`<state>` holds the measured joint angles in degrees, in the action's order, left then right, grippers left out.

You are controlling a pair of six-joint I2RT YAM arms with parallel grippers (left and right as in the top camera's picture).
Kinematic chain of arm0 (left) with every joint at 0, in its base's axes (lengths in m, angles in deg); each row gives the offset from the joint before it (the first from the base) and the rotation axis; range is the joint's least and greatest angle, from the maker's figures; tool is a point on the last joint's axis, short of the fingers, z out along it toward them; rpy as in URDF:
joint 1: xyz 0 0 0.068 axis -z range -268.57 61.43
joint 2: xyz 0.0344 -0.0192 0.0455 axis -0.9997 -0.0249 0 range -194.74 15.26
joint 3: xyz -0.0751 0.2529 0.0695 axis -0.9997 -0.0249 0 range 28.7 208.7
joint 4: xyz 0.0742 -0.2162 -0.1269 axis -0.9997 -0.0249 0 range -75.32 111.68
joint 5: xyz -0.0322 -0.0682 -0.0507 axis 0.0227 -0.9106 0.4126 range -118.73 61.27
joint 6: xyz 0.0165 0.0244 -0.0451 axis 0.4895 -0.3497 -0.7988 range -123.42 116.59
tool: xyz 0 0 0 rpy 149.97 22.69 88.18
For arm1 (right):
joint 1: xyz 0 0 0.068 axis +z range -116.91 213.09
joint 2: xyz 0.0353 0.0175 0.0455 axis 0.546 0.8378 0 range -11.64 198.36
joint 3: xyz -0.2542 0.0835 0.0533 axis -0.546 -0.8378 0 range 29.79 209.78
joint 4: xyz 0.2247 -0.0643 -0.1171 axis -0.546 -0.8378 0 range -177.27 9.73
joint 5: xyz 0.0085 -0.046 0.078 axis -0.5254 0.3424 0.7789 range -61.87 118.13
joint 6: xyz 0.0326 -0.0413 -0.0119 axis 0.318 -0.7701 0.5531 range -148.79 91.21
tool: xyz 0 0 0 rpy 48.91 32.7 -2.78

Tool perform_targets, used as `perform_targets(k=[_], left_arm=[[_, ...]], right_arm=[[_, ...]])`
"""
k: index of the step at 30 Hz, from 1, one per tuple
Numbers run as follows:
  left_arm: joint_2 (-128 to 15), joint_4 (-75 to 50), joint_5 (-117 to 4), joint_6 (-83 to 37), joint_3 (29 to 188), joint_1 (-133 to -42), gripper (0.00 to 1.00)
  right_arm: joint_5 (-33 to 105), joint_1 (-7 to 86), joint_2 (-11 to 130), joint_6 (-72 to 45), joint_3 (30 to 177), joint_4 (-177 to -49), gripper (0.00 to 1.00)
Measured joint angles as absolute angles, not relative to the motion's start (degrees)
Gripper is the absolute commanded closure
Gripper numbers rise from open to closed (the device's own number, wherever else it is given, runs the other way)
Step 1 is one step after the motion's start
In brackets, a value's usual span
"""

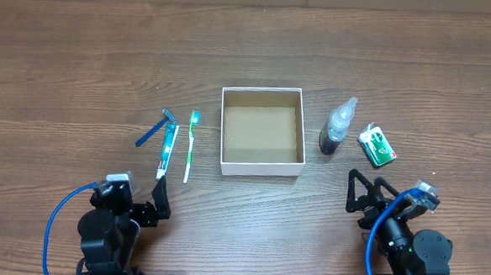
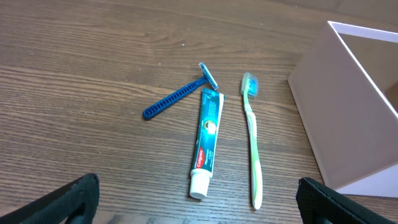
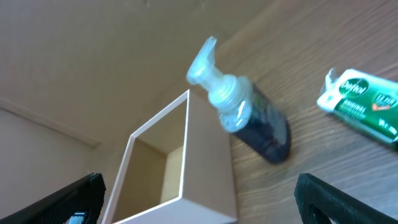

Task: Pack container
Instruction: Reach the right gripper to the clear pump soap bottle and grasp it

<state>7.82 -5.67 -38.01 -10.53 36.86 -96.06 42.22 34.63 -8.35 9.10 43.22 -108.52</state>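
Note:
The container [image 1: 260, 164], a white square box with a brown inside, sits empty at the table's middle; it also shows in the left wrist view [image 2: 348, 124] and the right wrist view [image 3: 211, 168]. Left of it lie a green toothbrush [image 1: 190, 145] [image 2: 252, 140], a toothpaste tube [image 1: 168, 149] [image 2: 207, 140] and a blue razor [image 1: 156, 128] [image 2: 180, 94]. Right of it stand a dark pump bottle [image 1: 337, 128] [image 3: 249, 115] and a green soap pack [image 1: 377, 145] [image 3: 364, 106]. My left gripper [image 1: 147, 208] [image 2: 199, 205] is open near the front edge, below the toothpaste. My right gripper [image 1: 370, 195] [image 3: 199, 199] is open, below the bottle.
The wooden table [image 1: 81, 70] runs wide around the objects. Blue cables [image 1: 56, 220] loop beside both arm bases at the front edge.

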Motion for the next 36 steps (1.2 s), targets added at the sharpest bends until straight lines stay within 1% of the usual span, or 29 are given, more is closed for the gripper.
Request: perform_targets(k=[2,5,7,12,16,20,21,25,27,28,30,31,34,36], left_arm=[[7.8,-5.7,-38.0,-10.5,36.9,-96.1,0.00],[7.8,-5.6,-38.0,-10.5,36.9,-96.1,0.00],[7.8,-5.6,-38.0,-10.5,36.8,-96.1,0.00],[7.9,-5.5,-38.0,-10.5,36.6,-96.1,0.00],[7.9,-5.5,-38.0,-10.5,36.6,-96.1,0.00],[7.9,-5.5,-38.0,-10.5,36.6,-96.1,0.00],[7.9,-5.5,-38.0,-10.5,36.6,-96.1,0.00],[7.9,-5.5,-38.0,-10.5,36.6,-96.1,0.00],[7.9,-5.5,-38.0,-10.5,36.6,-96.1,0.00],[7.9,-5.5,-38.0,-10.5,36.6,-96.1,0.00],[7.9,-5.5,-38.0,-10.5,36.6,-96.1,0.00],[7.9,-5.5,-38.0,-10.5,36.6,-96.1,0.00],[7.9,-5.5,-38.0,-10.5,36.6,-96.1,0.00],[7.9,-5.5,-38.0,-10.5,36.6,-96.1,0.00]], right_arm=[[43.0,34.6,-3.5,8.5,47.9,-111.0,0.00],[43.6,34.6,7.8,5.0,58.3,-116.4,0.00],[43.7,34.6,17.0,2.6,67.1,-121.9,0.00],[40.3,35.4,44.2,-1.0,95.9,-138.2,0.00],[37.2,39.1,59.9,-3.4,111.0,-141.8,0.00],[33.0,42.9,72.5,-4.2,115.0,-141.6,0.00],[31.6,43.3,75.1,-4.2,115.0,-142.2,0.05],[25.6,43.6,84.4,-4.4,115.0,-142.9,0.07],[24.5,43.6,86.9,-4.4,115.0,-143.1,0.08],[24.3,43.6,87.7,-4.2,115.0,-143.3,0.10],[24.3,43.6,89.5,-3.9,115.0,-143.6,0.18],[24.5,43.6,90.5,-3.6,115.0,-143.8,0.21],[25.4,43.6,91.8,-3.3,114.9,-143.8,0.25],[26.1,43.6,91.9,-3.3,114.9,-143.9,0.42]])
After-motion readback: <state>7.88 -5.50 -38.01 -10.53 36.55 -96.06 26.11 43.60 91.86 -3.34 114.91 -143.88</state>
